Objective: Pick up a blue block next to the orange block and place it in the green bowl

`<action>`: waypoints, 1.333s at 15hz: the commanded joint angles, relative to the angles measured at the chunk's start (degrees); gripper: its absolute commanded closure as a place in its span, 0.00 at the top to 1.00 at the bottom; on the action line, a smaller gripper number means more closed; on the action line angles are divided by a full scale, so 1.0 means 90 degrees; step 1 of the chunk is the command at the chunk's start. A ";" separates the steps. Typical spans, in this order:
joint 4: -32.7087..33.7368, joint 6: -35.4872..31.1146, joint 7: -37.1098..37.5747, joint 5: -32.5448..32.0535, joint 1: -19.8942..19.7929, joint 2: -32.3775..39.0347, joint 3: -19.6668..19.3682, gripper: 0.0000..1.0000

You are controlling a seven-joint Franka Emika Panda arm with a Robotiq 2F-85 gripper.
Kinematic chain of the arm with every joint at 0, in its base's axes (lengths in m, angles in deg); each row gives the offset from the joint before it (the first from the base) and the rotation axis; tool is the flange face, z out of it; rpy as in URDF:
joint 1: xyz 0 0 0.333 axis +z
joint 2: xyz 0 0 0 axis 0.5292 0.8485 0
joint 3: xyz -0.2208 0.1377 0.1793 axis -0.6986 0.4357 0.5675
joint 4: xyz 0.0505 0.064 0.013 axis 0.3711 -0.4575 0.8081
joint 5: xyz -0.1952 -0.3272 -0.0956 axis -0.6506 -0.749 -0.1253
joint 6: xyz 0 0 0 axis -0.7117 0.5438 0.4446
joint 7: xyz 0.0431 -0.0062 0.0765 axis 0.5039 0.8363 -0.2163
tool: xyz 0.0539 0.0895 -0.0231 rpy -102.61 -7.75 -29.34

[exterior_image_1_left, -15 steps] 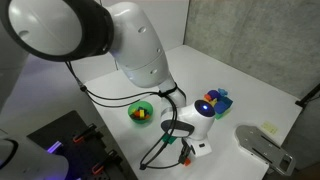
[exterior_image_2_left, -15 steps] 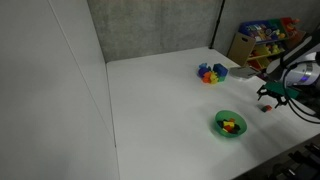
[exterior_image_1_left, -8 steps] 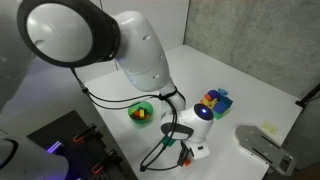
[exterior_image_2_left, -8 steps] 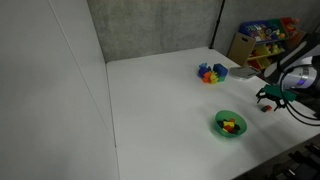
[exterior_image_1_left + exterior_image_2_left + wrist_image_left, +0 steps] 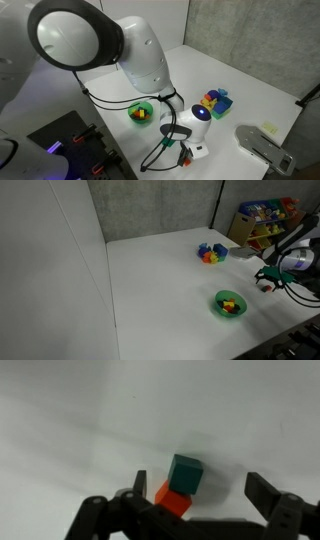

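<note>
In the wrist view a dark blue block [image 5: 186, 472] sits on the white table, touching the orange block [image 5: 173, 502] just below it. My gripper [image 5: 200, 488] is open, its two fingers on either side of the blue block and apart from it; the orange block lies close to the left finger [image 5: 140, 487]. In both exterior views the gripper [image 5: 187, 150] [image 5: 268, 278] hangs low over the table near its edge, above the blocks. The green bowl [image 5: 141, 112] [image 5: 230, 304] stands close by and holds small yellow and red pieces.
A multicoloured block pile [image 5: 214, 100] [image 5: 210, 253] lies further back on the table [image 5: 160, 280]. A grey object [image 5: 262, 148] sits on the table, at its edge. A toy shelf [image 5: 262, 220] stands behind. The table edge is close to the gripper.
The upper arm has shifted slightly in an exterior view. The gripper stays at about the same spot over the blocks, still open.
</note>
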 commanded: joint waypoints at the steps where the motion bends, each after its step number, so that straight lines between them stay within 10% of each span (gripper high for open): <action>1: 0.0129 -0.0137 -0.0028 0.0158 -0.0123 0.0089 0.0155 1.00; 6: 0.0134 -0.0223 -0.0055 0.0165 -0.0151 0.0120 0.0212 0.93; 9: 0.0154 -0.0249 -0.0056 0.0157 -0.0161 0.0169 0.0214 0.57; 17: -0.0075 -0.0124 -0.0211 0.0145 -0.0195 -0.0209 0.0296 0.05; 20: -0.0249 -0.0049 -0.0244 0.0085 -0.0075 -0.0550 0.0319 0.09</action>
